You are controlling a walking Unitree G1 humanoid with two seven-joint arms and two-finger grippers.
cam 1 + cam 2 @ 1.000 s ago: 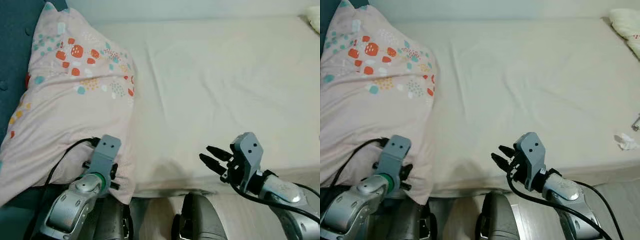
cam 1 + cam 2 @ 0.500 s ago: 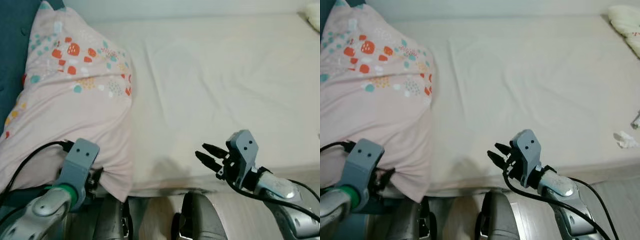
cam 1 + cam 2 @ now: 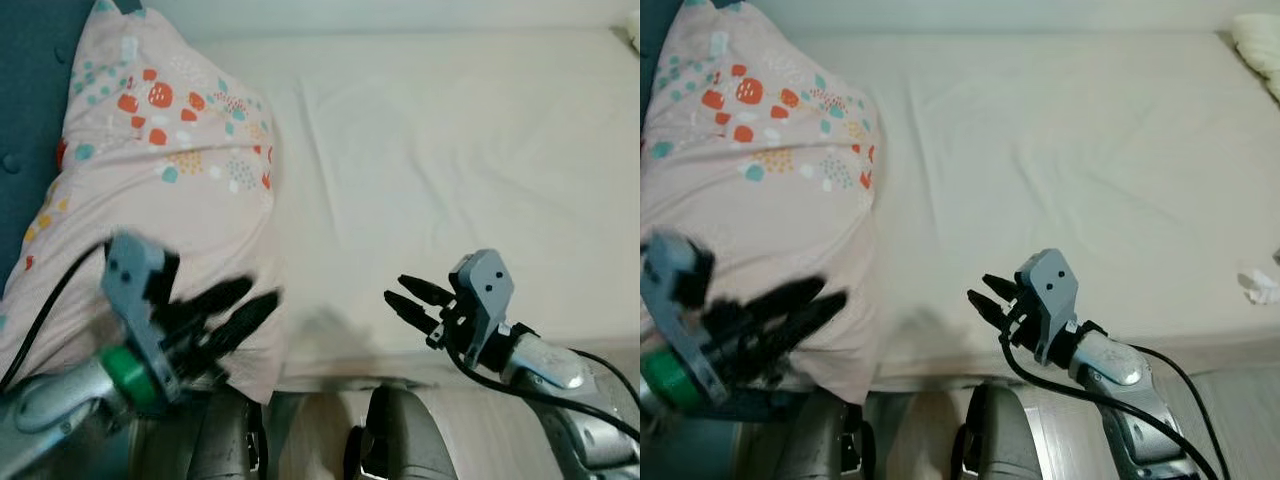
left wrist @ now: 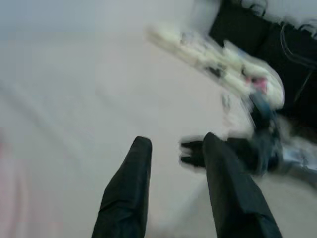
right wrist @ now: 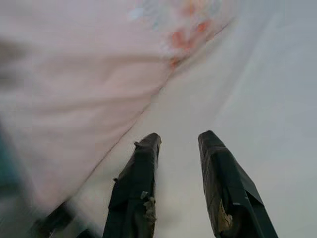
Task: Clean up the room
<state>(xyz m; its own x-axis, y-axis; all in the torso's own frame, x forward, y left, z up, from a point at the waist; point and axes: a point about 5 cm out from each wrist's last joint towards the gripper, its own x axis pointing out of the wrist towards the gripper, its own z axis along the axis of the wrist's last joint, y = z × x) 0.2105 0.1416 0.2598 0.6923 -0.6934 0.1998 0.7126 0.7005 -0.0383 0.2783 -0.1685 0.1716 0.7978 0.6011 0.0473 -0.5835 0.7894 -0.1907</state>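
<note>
One pillow (image 3: 150, 190), pale pink with orange and teal spots, lies at the left end of the bed (image 3: 450, 150), leaning against the blue headboard (image 3: 25, 120), its near corner hanging at the mattress edge. A second ago the left gripper (image 3: 225, 315) was tucked low at that near corner, fingers out of sight at the fabric; now it has swung up and over, blurred with motion, and its two black fingers are spread apart with nothing between them, pointing right across the pillow's lower part. That reads as the pillow let go and left where it sits, so this piece of tidying looks done or nearly so. The right gripper (image 3: 418, 301) has hardly shifted: it hovers over the near edge of the sheet, well right of the pillow, fingers parted and empty. At the far right of the bed a small white crumpled scrap (image 3: 1260, 285) lies near the edge, a likely next item.
</note>
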